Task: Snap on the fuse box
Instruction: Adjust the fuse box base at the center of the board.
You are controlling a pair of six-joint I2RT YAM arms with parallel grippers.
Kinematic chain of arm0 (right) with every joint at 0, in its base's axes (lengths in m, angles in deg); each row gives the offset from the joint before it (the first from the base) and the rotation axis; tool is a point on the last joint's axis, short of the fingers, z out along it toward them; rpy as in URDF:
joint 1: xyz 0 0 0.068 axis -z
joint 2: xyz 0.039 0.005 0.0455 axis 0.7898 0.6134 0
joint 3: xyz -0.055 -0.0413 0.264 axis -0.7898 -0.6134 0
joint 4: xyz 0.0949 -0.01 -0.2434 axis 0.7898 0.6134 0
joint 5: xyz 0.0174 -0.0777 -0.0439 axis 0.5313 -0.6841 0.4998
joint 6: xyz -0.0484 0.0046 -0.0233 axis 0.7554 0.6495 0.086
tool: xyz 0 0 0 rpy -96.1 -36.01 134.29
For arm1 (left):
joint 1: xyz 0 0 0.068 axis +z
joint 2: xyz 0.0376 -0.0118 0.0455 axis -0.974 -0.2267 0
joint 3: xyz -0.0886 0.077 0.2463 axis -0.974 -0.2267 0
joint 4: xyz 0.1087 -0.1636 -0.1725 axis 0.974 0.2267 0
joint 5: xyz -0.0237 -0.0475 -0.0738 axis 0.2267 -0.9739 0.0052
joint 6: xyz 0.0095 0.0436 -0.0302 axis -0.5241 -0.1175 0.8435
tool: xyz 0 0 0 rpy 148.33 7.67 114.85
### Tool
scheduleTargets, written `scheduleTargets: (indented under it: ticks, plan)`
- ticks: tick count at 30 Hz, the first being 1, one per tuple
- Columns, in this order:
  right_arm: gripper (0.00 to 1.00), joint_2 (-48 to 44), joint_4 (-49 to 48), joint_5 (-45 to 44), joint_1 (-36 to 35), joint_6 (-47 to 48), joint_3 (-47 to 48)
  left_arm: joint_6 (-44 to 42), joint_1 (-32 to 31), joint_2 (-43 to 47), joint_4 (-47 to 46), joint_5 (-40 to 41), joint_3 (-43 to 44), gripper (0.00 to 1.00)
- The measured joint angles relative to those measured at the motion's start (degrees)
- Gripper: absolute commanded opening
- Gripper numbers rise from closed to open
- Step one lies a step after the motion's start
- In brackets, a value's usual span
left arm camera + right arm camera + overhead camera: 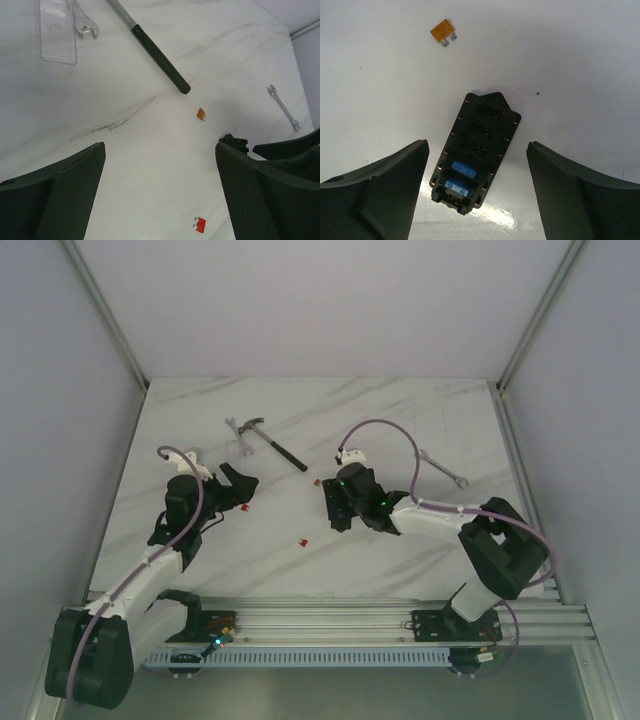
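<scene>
The fuse box [479, 135] lay flat on the white marbled table [580, 60], right of the table's centre and directly under the right arm's wrist. It was a small black rectangular block, turned at a slant in the right wrist view, with its top face bare and facing up. Two blue fuses [460, 177] sat in the two slots at its near end. The three slots beyond them showed only dark recesses with small metal contacts. Tiny coppery spots ran along both long edges, and a short black tab stuck out from the far end.

The right gripper [476, 150] hung over the box with its jaws apart, one finger on each side of it. A strip of bare table showed between each finger and the box, so neither touched it. A loose orange fuse [442, 31] lay on the table beyond the box's far end, well clear of it.

The left gripper [160, 150] was over the left part of the table with its jaws wide apart and only table between them. In its view a loose red fuse [200, 225] lay near the right finger. A black-handled hammer [160, 60] lay farther off, and a small wrench [282, 106] lay far to the right.
</scene>
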Motion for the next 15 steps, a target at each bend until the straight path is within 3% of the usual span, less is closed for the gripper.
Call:
scheduleTargets:
  ticks: [9, 15]
  plan:
    - [0.57, 7.2, 4.0, -3.4, -2.9, -0.5, 4.5, 0.3, -0.9, 0.0, 0.9, -0.2, 0.0, 1.00]
    - [0.41, 7.4, 4.9, -1.9, -3.7, 5.2, 5.4, 0.4, -0.9, 0.2, 1.5, -1.6, 0.3, 1.00]
